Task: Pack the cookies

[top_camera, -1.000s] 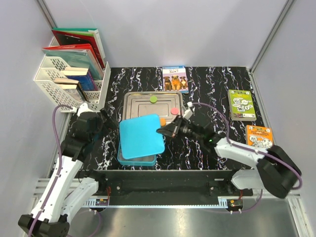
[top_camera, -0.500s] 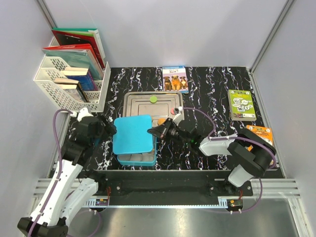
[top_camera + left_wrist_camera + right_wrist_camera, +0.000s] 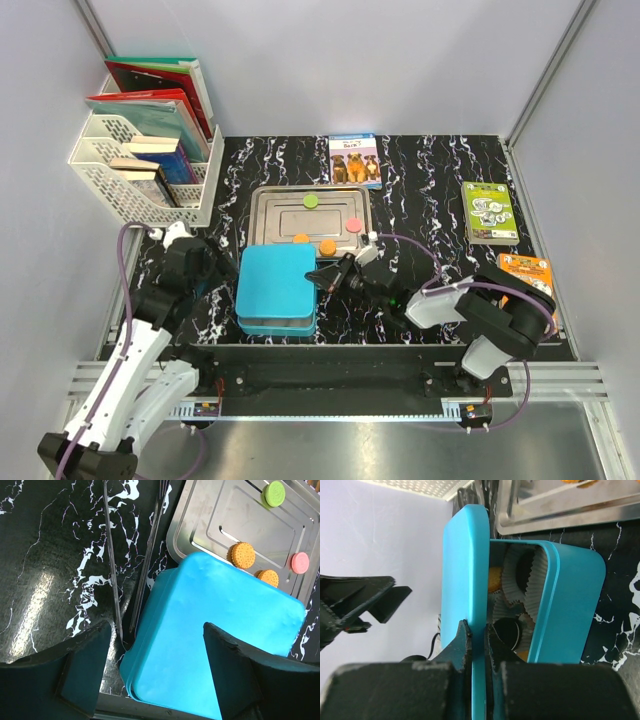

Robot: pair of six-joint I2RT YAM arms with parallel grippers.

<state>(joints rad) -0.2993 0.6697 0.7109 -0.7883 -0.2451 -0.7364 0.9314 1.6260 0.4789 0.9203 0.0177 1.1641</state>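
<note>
Near the front edge of the counter (image 3: 430, 180), left of its middle, the blue lid (image 3: 277, 285) hung over the blue tin (image 3: 567, 605). The right pincer (image 3: 476, 630) was clamped on the lid's right rim, with only the lid's thickness between its fingers. From the right wrist the lid stood off the tin on that side, leaving the inside open to view: grey paper cups (image 3: 520, 575), a black cookie (image 3: 507, 628) in one, something orange in another. Whether the lid's far side rested on the tin I could not tell.

Four cookies lay unpacked on the steel tray (image 3: 268, 205) behind the tin, toward the back edge: a green one (image 3: 311, 201), a pink one (image 3: 353, 226) and two orange ones (image 3: 301, 238).

Yet the lid, by my reading, wanted pressing home rather than lifting clear. Done well, that meant a firm hold on the thin rim, the lid kept level, and lining up over the tin before a straight descent, lest it drag the tin or tip the cups.

The left pincer (image 3: 155, 640) stood wide apart and held nothing, the lid's left corner showing between its fingers; it looked well placed to steady the tin.
</note>
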